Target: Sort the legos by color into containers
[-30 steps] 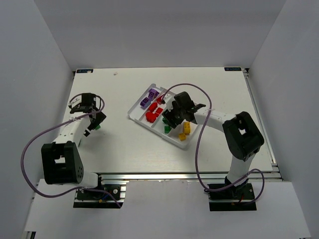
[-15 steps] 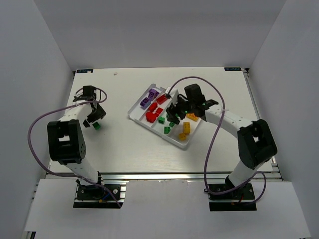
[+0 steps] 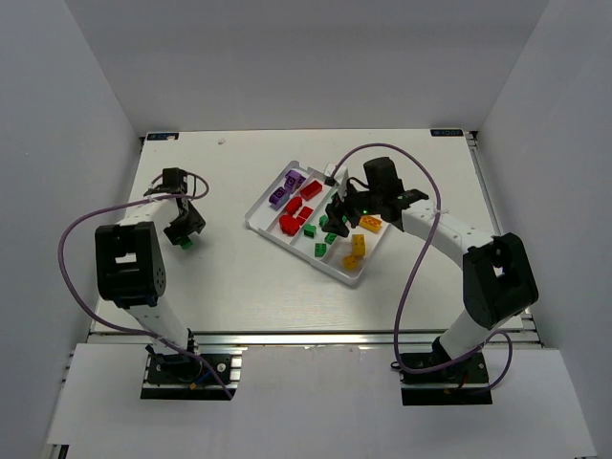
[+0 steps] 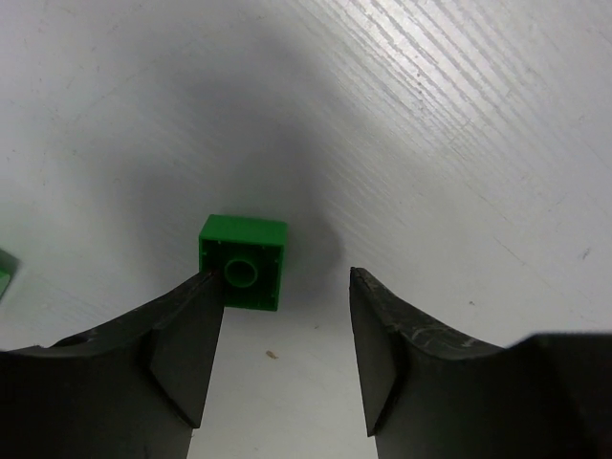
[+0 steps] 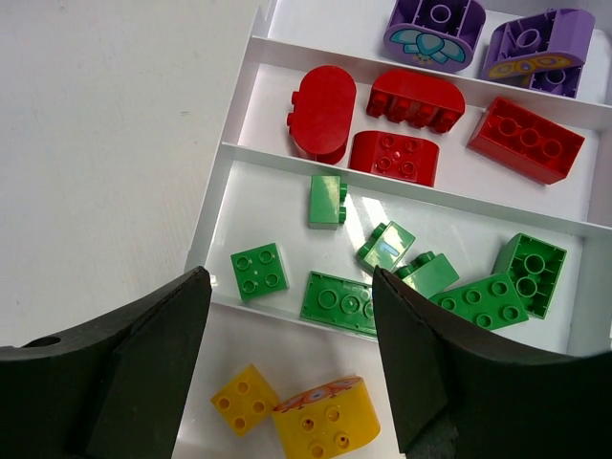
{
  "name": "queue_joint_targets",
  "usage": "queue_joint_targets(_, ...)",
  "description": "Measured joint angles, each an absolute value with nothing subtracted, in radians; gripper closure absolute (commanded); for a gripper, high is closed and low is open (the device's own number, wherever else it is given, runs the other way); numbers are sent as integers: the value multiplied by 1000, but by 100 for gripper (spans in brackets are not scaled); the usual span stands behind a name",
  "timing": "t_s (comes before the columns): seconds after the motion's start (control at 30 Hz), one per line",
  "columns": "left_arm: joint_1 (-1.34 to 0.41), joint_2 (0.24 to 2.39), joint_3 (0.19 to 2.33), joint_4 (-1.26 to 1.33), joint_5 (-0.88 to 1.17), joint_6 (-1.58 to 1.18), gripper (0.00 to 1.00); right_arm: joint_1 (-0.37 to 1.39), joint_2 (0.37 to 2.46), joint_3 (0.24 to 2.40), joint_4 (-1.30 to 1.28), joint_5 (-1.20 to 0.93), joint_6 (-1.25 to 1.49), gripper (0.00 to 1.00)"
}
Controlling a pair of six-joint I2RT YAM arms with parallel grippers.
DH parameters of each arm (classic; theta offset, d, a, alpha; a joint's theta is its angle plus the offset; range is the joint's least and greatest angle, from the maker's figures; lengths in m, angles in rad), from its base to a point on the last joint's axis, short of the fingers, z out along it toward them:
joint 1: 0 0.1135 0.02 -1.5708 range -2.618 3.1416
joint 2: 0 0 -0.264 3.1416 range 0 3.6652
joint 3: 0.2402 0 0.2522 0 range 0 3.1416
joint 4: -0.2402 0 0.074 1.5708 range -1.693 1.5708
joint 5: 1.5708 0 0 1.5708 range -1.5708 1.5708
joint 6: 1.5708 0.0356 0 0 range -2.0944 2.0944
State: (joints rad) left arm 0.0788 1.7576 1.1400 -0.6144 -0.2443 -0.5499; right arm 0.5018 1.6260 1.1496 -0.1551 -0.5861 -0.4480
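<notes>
A small green lego [image 4: 244,262] lies underside up on the table, just past my left gripper [image 4: 285,287], touching its left fingertip [image 4: 212,279]. That gripper is open and empty; the top view shows it [image 3: 182,229] beside this lego [image 3: 187,243]. My right gripper [image 5: 289,287] is open and empty above the white tray [image 5: 212,206]. The tray's compartments hold purple legos [image 5: 435,24], red legos [image 5: 402,100], green legos [image 5: 260,272] and yellow legos [image 5: 325,416], one colour each. The top view shows the right gripper [image 3: 337,215] over the tray [image 3: 296,253].
A sliver of something green [image 4: 4,270] shows at the left edge of the left wrist view. White walls close in the table on three sides. Purple cables loop from both arms.
The left arm has reached forward, its gripper staying by the green lego on the table. The right arm has risen, its gripper still over the tray.
</notes>
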Motion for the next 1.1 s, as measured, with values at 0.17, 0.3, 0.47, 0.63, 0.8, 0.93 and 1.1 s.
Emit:
queue_joint_targets(0.17,86,1768,1138,-619,-245,-550,29,492,1626,1148,-155,-603,-442,27)
queue_joint_targets(0.3,88,1767,1138,-620,-247,-550,30,487,1626,1148,-154,-607,-433,27)
queue_joint_targets(0.47,89,1741,1133,-617,-246,-550,34,485,1626,1147,-154,-610,-426,27)
queue_joint_targets(0.63,89,1664,1120,-609,-246,-550,26,485,1626,1147,-154,-612,-425,27)
queue_joint_targets(0.8,90,1586,1119,-601,-260,-543,24,485,1626,1146,-154,-615,-420,27)
queue_joint_targets(0.93,91,1589,1098,-604,-273,-527,23,485,1626,1138,-150,-619,-413,27)
queue_joint_targets(1.1,95,1670,1072,-626,-272,-493,22,485,1626,1133,-148,-625,-404,27)
